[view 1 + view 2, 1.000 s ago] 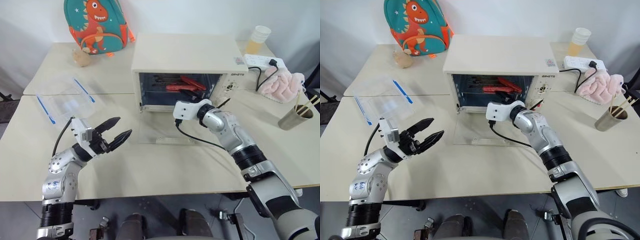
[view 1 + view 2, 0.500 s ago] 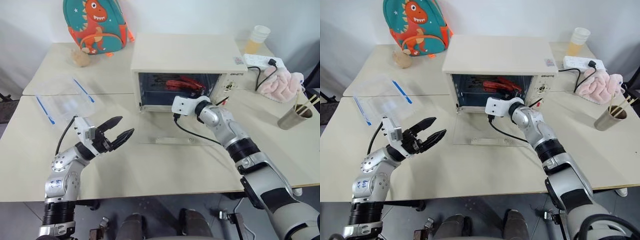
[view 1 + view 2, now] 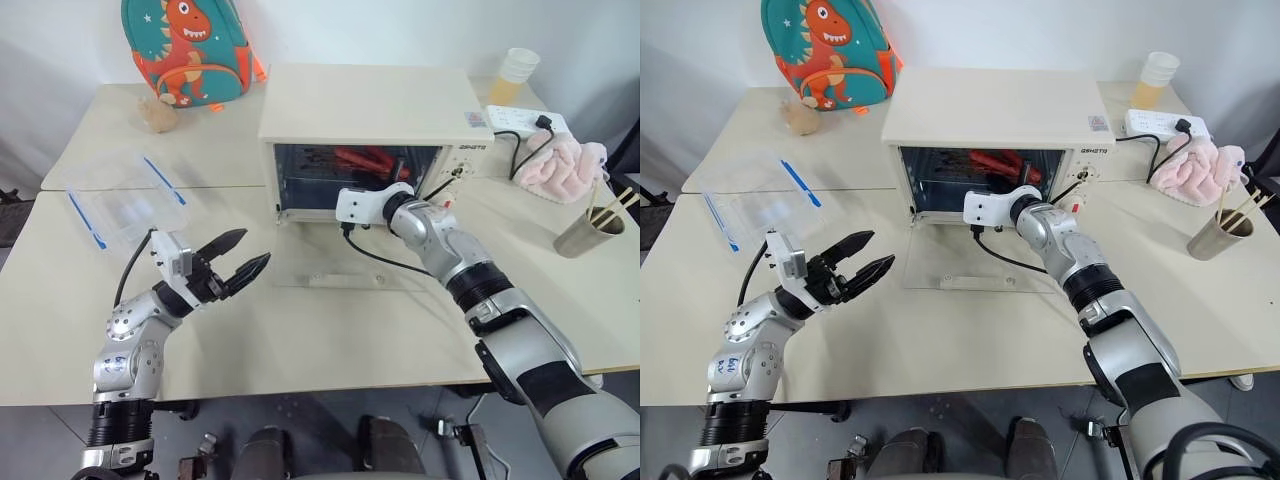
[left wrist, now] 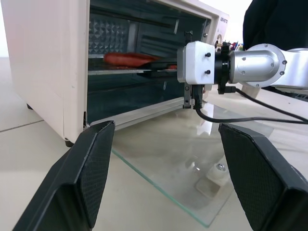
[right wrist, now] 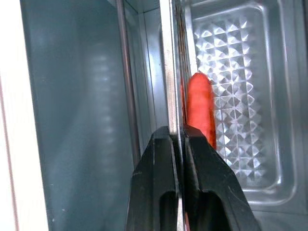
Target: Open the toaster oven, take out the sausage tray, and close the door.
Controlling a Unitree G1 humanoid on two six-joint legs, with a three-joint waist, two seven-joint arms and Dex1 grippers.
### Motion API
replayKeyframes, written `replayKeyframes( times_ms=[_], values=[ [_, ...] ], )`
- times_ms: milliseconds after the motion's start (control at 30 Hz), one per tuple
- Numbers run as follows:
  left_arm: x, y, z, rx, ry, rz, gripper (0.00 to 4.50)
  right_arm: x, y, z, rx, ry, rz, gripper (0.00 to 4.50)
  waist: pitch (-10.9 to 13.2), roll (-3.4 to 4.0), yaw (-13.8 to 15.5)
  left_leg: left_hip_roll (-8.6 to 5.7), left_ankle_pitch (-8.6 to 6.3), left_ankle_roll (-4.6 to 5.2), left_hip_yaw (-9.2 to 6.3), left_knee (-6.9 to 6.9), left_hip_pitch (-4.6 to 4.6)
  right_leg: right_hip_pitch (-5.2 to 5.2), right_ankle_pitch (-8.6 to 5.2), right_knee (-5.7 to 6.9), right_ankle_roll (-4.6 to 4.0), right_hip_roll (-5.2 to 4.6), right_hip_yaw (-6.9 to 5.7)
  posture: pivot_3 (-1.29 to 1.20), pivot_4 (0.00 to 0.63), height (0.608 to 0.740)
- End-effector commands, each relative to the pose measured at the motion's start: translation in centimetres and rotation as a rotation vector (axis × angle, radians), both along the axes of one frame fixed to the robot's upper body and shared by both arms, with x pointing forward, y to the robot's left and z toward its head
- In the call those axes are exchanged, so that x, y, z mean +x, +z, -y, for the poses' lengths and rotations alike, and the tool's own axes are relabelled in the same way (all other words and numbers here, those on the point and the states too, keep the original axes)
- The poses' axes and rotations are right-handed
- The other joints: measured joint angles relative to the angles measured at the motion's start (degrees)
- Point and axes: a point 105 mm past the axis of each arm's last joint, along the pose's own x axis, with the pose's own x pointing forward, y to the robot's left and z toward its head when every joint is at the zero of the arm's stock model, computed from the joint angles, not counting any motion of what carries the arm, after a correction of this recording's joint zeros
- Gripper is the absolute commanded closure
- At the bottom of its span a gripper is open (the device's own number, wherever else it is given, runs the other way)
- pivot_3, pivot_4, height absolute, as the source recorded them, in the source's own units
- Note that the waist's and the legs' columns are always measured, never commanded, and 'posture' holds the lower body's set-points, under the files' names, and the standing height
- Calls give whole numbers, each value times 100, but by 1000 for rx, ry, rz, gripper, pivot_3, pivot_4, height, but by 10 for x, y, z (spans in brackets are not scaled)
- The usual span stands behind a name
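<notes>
Right hand [image 5: 177, 132] is inside the mouth of the toaster oven [image 3: 365, 105], its two black fingers [image 5: 156, 159] pinched tight on the thin front lip of the sausage tray [image 5: 169, 72]. The tray sits on the rack within the oven cavity, not yet drawn out. The door [image 3: 335, 262] lies folded flat on the tabletop [image 3: 300, 340] in front of the oven, glass side up.

Left hand [image 3: 229, 272] hangs over the tabletop, just to the left of the door, fingers spread, holding nothing.

Risks from here:
- The grip is on a narrow metal edge only. If the tray drags on the rack or tilts as it clears the opening, it could slip out of the fingers or pivot downward.
- A tilt would let the sausages roll toward the low side and off the rim.
- A dropped tray would land on the open glass door directly beneath.
- The right wrist's cable hangs low over the door and may catch on it.

Containers:
- Tray: at least one red sausage [image 5: 200, 108] lies along it; a few more red shapes show through the opening from above, though the count is hard to make out.
- Clear plastic box with blue clips [image 3: 125, 200], far left on the tabletop: looks empty.
- Metal cup [image 3: 590, 232], far right: holds wooden sticks.
- Plastic cup [image 3: 517, 70] to the right of the oven: pale yellowish inside.
</notes>
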Motion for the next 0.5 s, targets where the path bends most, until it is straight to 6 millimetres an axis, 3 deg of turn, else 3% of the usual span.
replayKeyframes(
  times_ms=[33, 500],
  values=[
    [0, 10, 0, -21, -5, 47, 844, -10, 31, -12, 50, 81, 73, 4482, 0, 0, -11, 0, 0, 0, -2, 2, -7, -4, 0, 0, 0, 0, -2, 0, 150, 740],
    [6, 9, 2, -32, -8, 49, 844, -37, 31, -9, 29, 165, 23, 4482, 0, 0, -72, 0, 0, 0, -12, 4, -29, -17, 0, -3, 0, 0, -15, 0, 150, 740]
  ],
)
